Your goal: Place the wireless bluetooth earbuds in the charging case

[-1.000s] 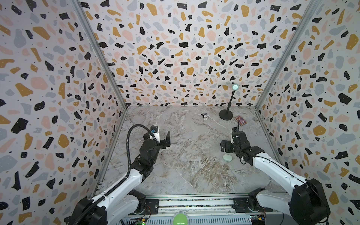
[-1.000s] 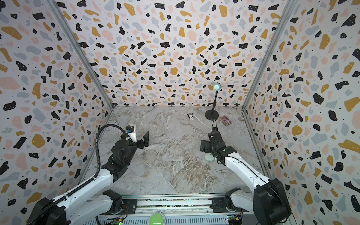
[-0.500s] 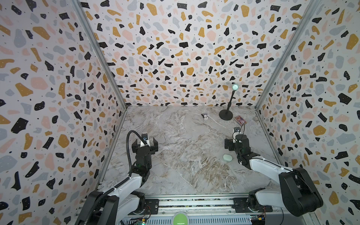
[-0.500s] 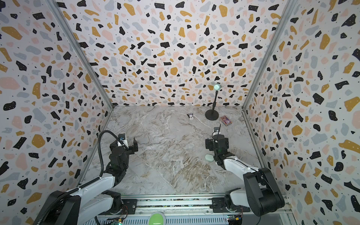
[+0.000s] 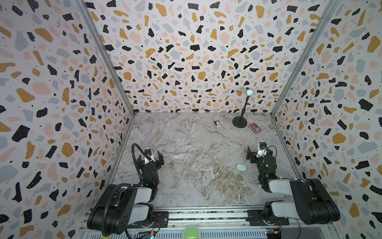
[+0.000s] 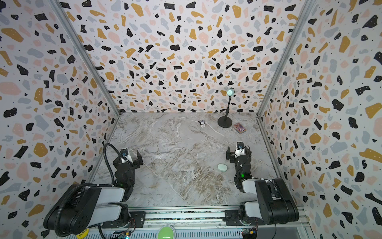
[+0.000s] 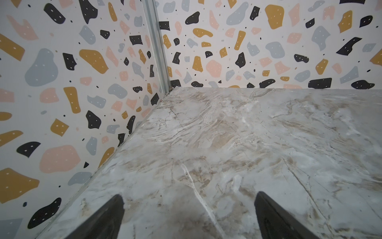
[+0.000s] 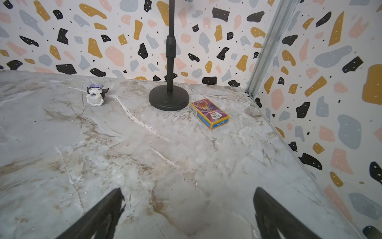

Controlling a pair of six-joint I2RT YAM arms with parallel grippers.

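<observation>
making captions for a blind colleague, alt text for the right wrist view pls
The right hand, open and empty, is over a marble tabletop. Beyond it sit a small figurine, a black stand and a colourful card box.

The left arm (image 5: 142,192) and right arm (image 5: 279,185) are black with white tubes. A fat bendy black hose (image 5: 134,154) loops behind the left pincer (image 7: 188,195); thin black wires (image 5: 272,146) curl behind the right pincer (image 8: 187,189).
</observation>
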